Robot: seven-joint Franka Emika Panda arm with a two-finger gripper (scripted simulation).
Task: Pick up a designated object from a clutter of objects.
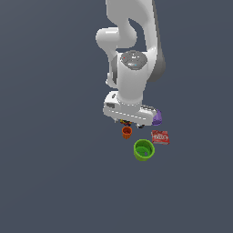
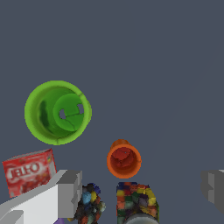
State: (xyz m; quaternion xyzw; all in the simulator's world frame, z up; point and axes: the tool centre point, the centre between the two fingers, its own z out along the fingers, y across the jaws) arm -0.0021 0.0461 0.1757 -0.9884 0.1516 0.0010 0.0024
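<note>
The small orange cup point(image 1: 127, 132) stands upright on the dark floor, just in front of my hand. In the wrist view the orange cup point(image 2: 124, 160) is seen from above, between my two fingers but off their line. My gripper point(image 1: 132, 121) hovers above the clutter. In the wrist view the gripper point(image 2: 142, 188) is open and empty, with grey fingertips point(image 2: 70, 191) wide apart. Two dark multicoloured objects point(image 2: 89, 203) point(image 2: 136, 199) lie right under the hand, next to the orange cup.
A larger bright green cup point(image 1: 144, 149) point(image 2: 57, 112) stands open side up near the orange cup. A red flat packet point(image 1: 160, 137) point(image 2: 28, 171) lies beside it. A purple cup point(image 1: 157, 118) is partly hidden behind my hand.
</note>
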